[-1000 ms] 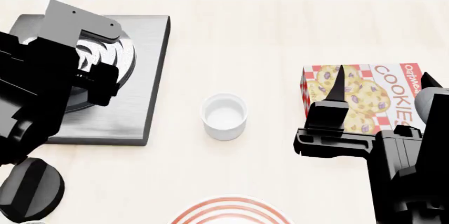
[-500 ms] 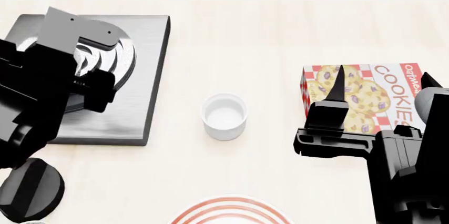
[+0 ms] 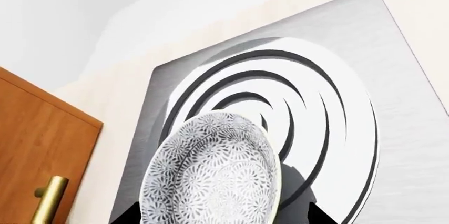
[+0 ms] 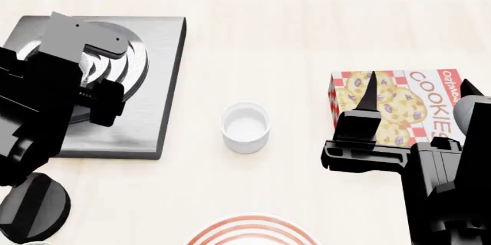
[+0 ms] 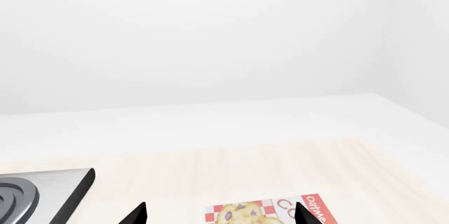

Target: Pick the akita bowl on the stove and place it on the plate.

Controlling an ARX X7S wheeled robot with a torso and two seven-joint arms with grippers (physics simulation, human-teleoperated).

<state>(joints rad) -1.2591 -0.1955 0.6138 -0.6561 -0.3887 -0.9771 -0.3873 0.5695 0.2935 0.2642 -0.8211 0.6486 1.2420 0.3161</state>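
Left hand: open around akita bowl on stove
Right hand: wide, idle
Left: close on akita bowl

A pale wooden counter fills the head view, meeting a plain white wall behind. Beside it stands a brown wooden door, perhaps a cabinet's, with 1 brass handle.

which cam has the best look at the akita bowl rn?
Left wrist view: the akita bowl fills the lower frame, speckled pattern clear, over the stove rings. In the head view the left arm hides it; the right wrist view misses it.
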